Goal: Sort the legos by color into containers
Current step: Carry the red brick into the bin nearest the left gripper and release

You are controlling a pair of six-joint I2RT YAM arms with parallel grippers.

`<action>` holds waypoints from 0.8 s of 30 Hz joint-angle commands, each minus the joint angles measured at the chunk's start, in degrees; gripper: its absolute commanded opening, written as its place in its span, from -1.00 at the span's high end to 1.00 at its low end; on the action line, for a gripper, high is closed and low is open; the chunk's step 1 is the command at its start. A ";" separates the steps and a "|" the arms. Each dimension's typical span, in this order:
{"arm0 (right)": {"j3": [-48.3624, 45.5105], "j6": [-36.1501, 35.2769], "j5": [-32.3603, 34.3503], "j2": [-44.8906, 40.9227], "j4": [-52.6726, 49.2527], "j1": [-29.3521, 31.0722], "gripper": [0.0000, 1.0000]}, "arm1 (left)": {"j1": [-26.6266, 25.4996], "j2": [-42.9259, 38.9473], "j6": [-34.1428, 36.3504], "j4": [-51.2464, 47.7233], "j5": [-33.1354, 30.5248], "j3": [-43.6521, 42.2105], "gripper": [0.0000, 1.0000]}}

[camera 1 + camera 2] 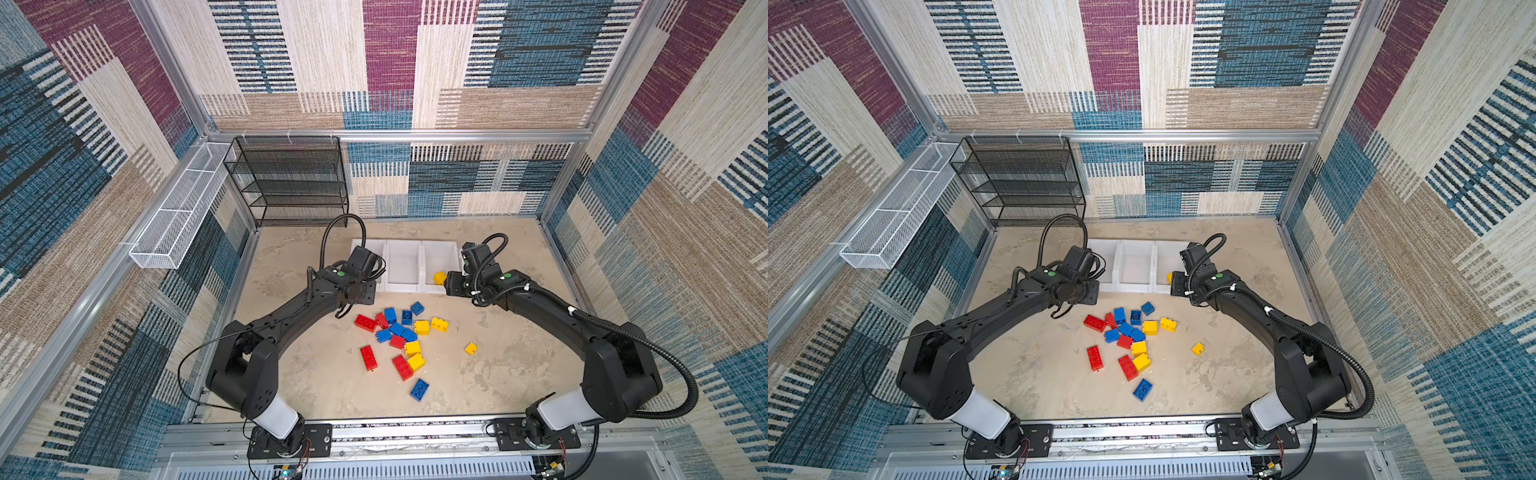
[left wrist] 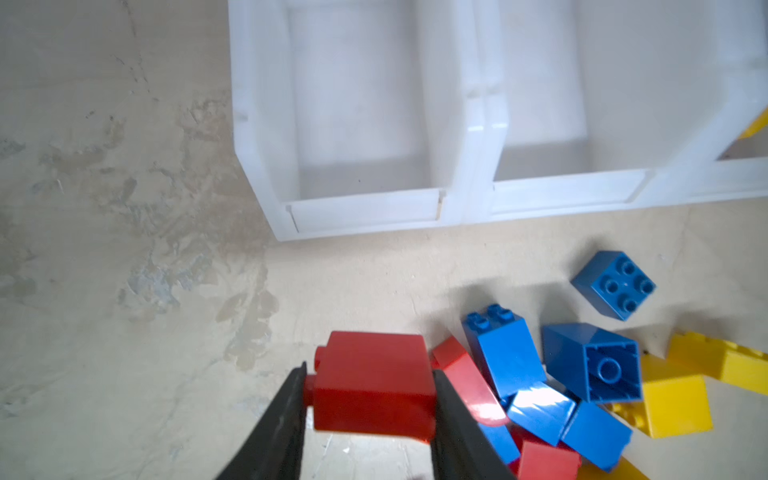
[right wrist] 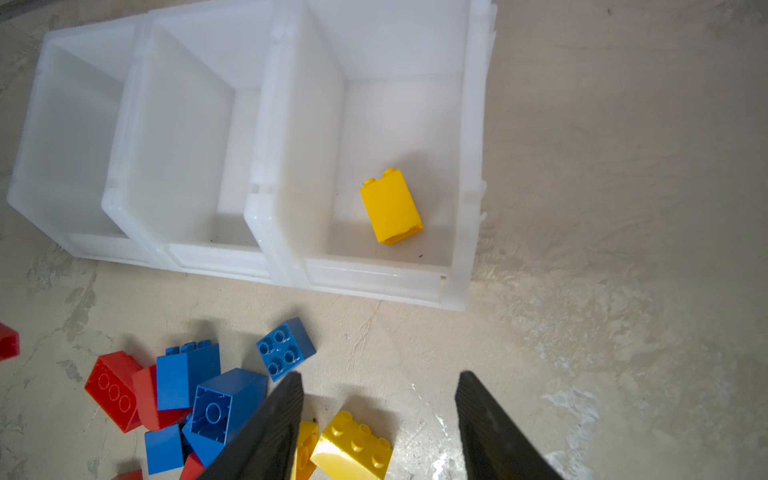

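Three white containers (image 1: 403,266) stand in a row at the back of the table. In the left wrist view my left gripper (image 2: 370,374) is shut on a red lego (image 2: 374,386), held near the left container's low front (image 2: 365,208), beside the pile. In both top views the wrist hides this gripper and its lego. My right gripper (image 3: 380,374) is open and holds nothing, just before the right container (image 3: 465,166), where one yellow lego (image 3: 390,205) lies. Several red, blue and yellow legos (image 1: 422,327) lie heaped mid-table.
A lone yellow lego (image 1: 470,348) lies right of the pile and a blue one (image 1: 419,390) nearer the front rail. A black mesh shelf (image 1: 291,178) stands at the back left, and a white wire basket (image 1: 178,216) hangs on the left wall.
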 commanded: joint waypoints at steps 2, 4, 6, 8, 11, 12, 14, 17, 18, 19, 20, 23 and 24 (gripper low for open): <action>-1.23 1.61 0.66 -1.94 0.53 0.01 -0.23 | 2.99 7.53 6.15 -1.59 0.37 7.82 0.19; -1.93 1.91 0.93 -2.94 0.23 0.03 -0.23 | 4.39 11.24 6.29 -1.95 1.42 11.42 0.18; -2.87 2.33 1.14 -3.95 0.05 -0.01 -0.23 | 5.60 14.73 6.26 -2.21 2.97 14.52 0.18; -3.77 2.83 1.38 -4.71 -0.04 -0.01 -0.23 | 6.19 17.14 6.34 -2.30 3.69 16.73 0.17; -4.69 3.32 1.45 -5.65 -0.04 -0.01 -0.23 | 6.43 19.64 6.73 -2.45 3.84 18.69 0.16; -4.81 3.38 1.47 -5.82 -0.13 -0.01 -0.23 | 6.47 20.35 6.97 -2.44 3.82 19.16 0.16; -4.75 3.33 1.58 -5.87 -0.30 0.01 -0.23 | 6.64 21.27 7.43 -2.44 3.70 19.70 0.16; -4.47 3.33 1.50 -5.79 -0.48 0.01 -0.23 | 7.17 21.72 7.18 -2.42 4.01 19.89 0.14; -4.46 3.33 1.43 -5.75 -0.56 -0.01 -0.23 | 7.32 21.79 7.08 -2.44 4.21 19.87 0.12; -4.38 3.33 1.29 -5.78 -0.57 -0.01 -0.23 | 7.35 21.75 7.00 -2.49 4.33 19.79 0.06; -4.37 3.33 1.25 -5.71 -0.57 -0.01 -0.24 | 7.36 21.71 6.95 -2.46 4.49 19.76 -0.03; -4.21 3.41 1.07 -5.70 -0.75 -0.01 -0.29 | 7.33 21.02 6.43 -2.39 4.89 19.41 -0.24; -4.22 3.41 1.01 -5.74 -0.81 -0.01 -0.30 | 7.32 20.88 6.34 -2.32 5.06 19.24 -0.27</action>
